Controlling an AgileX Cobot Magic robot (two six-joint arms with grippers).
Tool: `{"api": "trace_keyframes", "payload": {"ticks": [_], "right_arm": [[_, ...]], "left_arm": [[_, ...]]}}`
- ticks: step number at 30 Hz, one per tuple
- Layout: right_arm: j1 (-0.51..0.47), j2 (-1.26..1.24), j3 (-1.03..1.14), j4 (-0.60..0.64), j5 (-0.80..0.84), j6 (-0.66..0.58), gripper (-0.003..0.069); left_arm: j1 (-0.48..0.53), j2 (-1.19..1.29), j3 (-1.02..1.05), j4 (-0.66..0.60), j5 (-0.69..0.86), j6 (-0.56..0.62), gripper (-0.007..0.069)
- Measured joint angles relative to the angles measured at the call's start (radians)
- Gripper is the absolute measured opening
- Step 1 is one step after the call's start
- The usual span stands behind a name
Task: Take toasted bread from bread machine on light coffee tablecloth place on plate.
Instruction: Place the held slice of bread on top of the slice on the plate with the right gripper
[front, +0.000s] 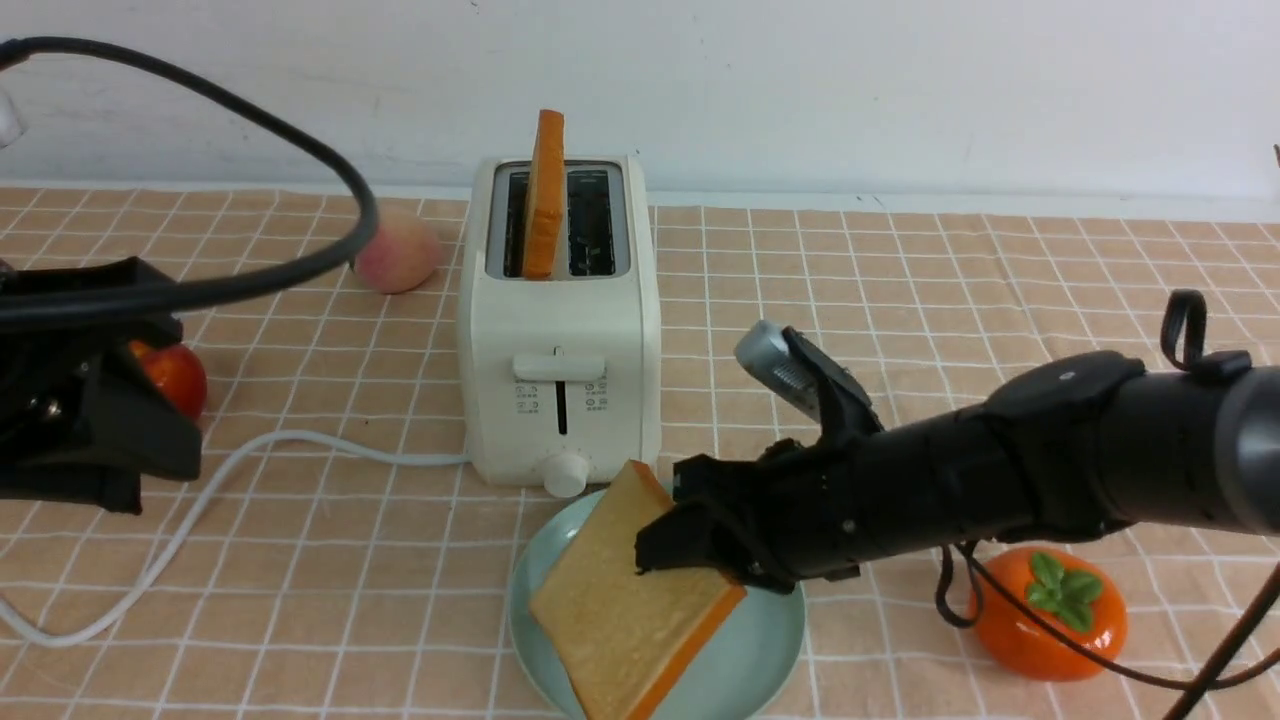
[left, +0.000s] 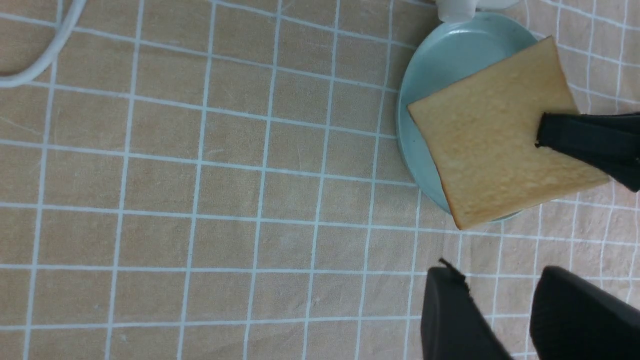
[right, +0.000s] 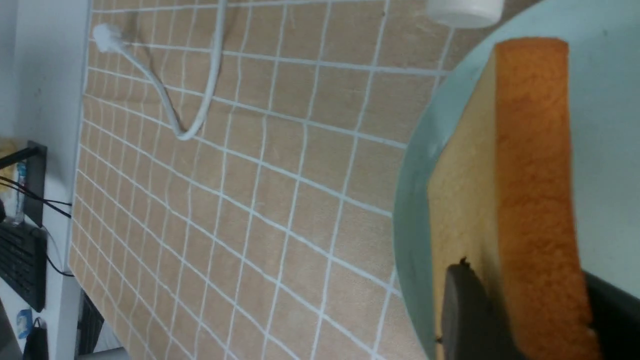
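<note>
Your matte black right arm (front: 1000, 480) turns to smooth grey tubing farther back, with a ribbed silver cylinder (front: 772, 358) on its wrist and thin black cables (front: 950, 600) looping beneath. Your blocky black left arm (front: 80, 420) sits under a thick black hose (front: 300, 150). The left claw (left: 505, 327) and right claw (front: 662, 548) have flat, matte black fingers (left: 450, 320).

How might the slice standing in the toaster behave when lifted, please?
Probably stiff: its twin, pinched at one edge by the right gripper, shows no sag. Likely light too. The toaster slice leans slightly, so it may scrape the slot.
</note>
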Motion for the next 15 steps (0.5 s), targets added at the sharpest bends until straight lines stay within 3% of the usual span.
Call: {"api": "trace_keyframes", "payload": {"ticks": [2, 3, 5, 6, 7, 10, 15], "right_arm": [[-0.002, -0.008, 0.000, -0.013, 0.000, -0.027, 0.0388], [-0.002, -0.009, 0.000, -0.016, 0.000, -0.029, 0.0400], [-0.026, -0.038, 0.000, -0.082, 0.003, -0.060, 0.0542], [-0.026, -0.038, 0.000, -0.088, 0.003, -0.060, 0.0551], [-0.062, -0.071, 0.000, -0.136, 0.011, -0.064, 0.0615], [-0.144, -0.133, -0.024, -0.246, 0.052, -0.017, 0.0671], [-0.276, -0.249, -0.133, -0.452, 0.183, 0.105, 0.0647]], "left_arm": [[0.000, 0.000, 0.000, 0.000, 0.000, 0.000, 0.0238], [0.000, 0.000, 0.000, 0.000, 0.000, 0.000, 0.0238], [0.000, 0.000, 0.000, -0.001, 0.000, 0.000, 0.0238], [0.000, 0.000, 0.000, -0.003, 0.000, 0.000, 0.0238], [0.000, 0.000, 0.000, -0.003, 0.000, 0.000, 0.0238], [0.000, 0.000, 0.000, -0.004, 0.000, 0.000, 0.0238], [0.000, 0.005, 0.000, -0.008, -0.083, 0.000, 0.0238]]}}
